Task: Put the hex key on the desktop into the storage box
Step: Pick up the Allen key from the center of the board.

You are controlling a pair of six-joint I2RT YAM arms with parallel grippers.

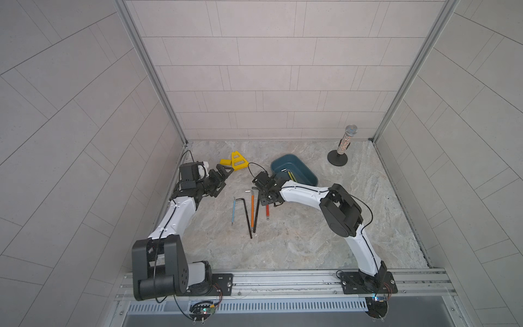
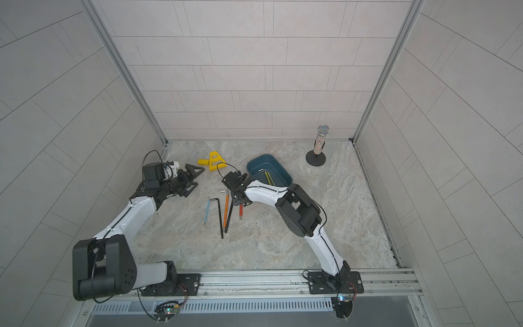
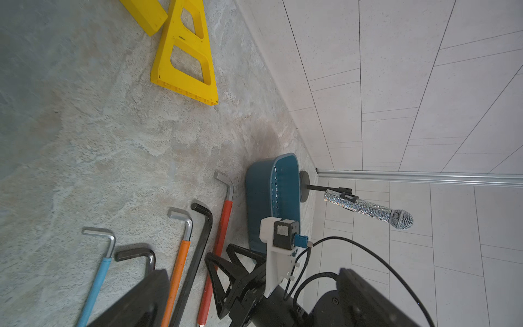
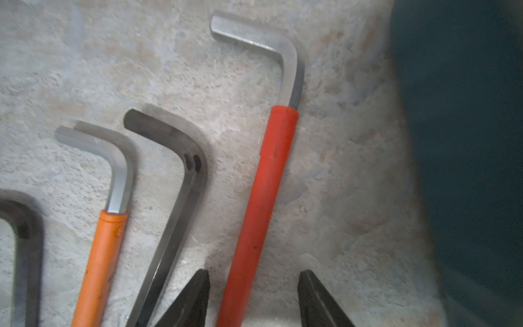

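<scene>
Right gripper (image 4: 254, 273) sits astride the red hex key (image 4: 263, 198), fingers half-spread, seemingly not pinching it; key lies flat on the desktop (image 4: 339, 170), just beside the storage box (image 1: 300, 165); left gripper (image 1: 223, 179) spread wide, empty.

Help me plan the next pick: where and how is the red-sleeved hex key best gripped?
Grip the red-sleeved hex key mid-sleeve from straight above, pinching across the shaft. It lies flat on the desktop with the black hex key close alongside; the right tool hangs open astride it.
</scene>
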